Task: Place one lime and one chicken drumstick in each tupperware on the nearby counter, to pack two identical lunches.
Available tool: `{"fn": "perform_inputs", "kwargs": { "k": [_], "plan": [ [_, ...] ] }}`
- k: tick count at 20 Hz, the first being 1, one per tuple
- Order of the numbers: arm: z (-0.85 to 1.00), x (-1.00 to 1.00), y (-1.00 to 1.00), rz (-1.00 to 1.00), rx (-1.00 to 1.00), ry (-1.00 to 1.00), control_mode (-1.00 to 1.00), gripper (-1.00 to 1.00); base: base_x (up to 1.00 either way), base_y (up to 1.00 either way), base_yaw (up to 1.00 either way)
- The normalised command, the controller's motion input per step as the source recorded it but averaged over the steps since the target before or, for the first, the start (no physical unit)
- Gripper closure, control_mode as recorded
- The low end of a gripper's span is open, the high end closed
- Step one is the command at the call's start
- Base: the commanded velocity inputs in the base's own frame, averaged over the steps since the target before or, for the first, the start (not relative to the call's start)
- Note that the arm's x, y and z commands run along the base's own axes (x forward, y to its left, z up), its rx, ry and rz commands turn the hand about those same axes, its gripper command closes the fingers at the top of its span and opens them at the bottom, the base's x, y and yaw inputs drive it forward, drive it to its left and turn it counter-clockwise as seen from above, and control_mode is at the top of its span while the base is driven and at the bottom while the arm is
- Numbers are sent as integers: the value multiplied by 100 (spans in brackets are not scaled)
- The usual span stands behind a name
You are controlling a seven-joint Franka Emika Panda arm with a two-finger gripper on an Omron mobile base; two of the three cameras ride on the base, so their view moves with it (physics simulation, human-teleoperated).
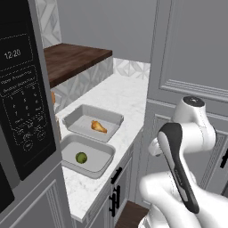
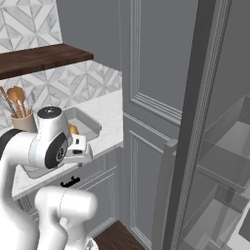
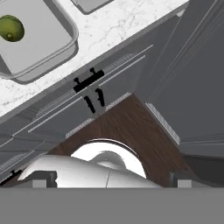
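You have two shallow light-grey rectangular tupperware trays side by side on the white marble-look counter (image 1: 113, 95). The nearer tray (image 1: 101, 165) holds one green lime (image 1: 81, 157) and sits close to the counter's front edge; the farther tray (image 1: 75, 118) holds one orange-brown chicken drumstick (image 1: 99, 127). Left of the trays you find a black microwave (image 1: 20, 89) with a keypad, and behind them a dark brown wooden top (image 1: 71, 60). A tan utensil holder (image 2: 23, 121) with wooden spoons stands on the counter too. Tall grey panelled doors (image 1: 187, 58) rise to the right of the counter. Your two-finger gripper (image 3: 111, 181) hangs off the counter's front edge, above the wooden floor (image 3: 131, 131), fingers spread wide and empty, with the lime tray beyond it.
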Motion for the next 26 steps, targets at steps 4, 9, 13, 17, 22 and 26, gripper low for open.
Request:
{"fn": "perform_inputs", "kwargs": {
  "k": [4,9,13,17,22,26],
  "plan": [
    [0,-26,0,0,0,0,100,-100,-25,0,0],
    [0,0,0,0,0,0,100,-100,-100,0,-3],
    [0,0,0,0,0,0,100,-100,-100,-2,-12],
    [0,0,0,0,0,0,100,-100,-100,-2,-22],
    [0,0,0,0,0,0,100,-100,-70,-33,-54],
    [0,0,0,0,0,0,100,-100,-11,-56,-69]
  ]
}}
